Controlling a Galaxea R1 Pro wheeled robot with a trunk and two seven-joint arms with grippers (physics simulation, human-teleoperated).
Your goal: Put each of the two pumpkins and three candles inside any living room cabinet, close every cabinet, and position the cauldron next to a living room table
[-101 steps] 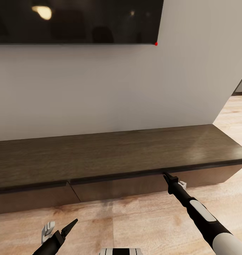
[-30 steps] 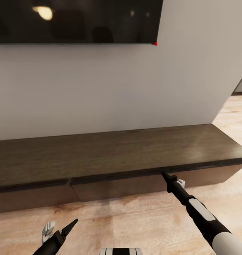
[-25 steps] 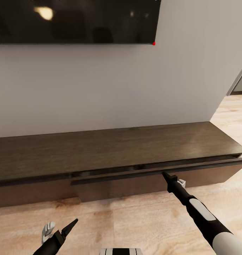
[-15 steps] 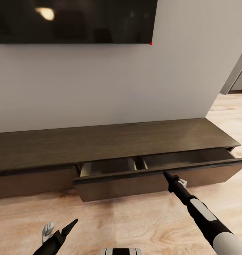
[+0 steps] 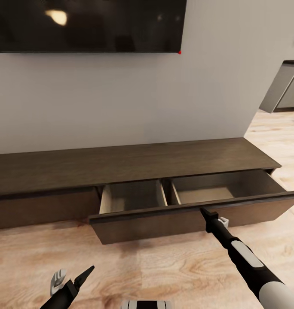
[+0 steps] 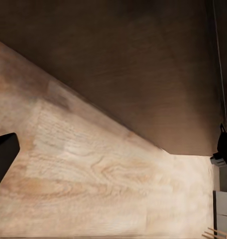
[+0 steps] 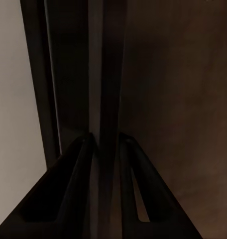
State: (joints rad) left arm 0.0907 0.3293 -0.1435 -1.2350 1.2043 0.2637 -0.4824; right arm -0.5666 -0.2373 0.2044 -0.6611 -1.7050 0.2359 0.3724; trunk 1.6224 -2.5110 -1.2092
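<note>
Dark brown wood across the head view: long low cabinet against the wall, drawer pulled out with pale beige insides, two compartments, both bare. No pumpkins or candles visible in any view; whereabouts cannot be told from here. Going left to right: left pincer low near the floor, well apart from the cabinet, fingers spread, holding nothing. Then the closed drawer front at far left, then the open drawer front, then right pincer at the top edge of that front, right of centre. Pinching the drawer's top edge, judging from the right wrist view, where both fingers sit either side of a thin dark panel edge with no gap. Risks, as judgement: off-centre pull could skew or bind the drawer; thin edge grip could slip off if pulled at an angle; drawer left open later would fail the every-cabinet-closed condition; base backing further could overextend the arm. View differences: head view gives drawer extent, compartments, TV above; right wrist view gives actual finger contact on the edge, hidden from the head camera by the arm. Left wrist view gives floor planks and a dark cabinet face, plus one finger tip at the edge.
</note>
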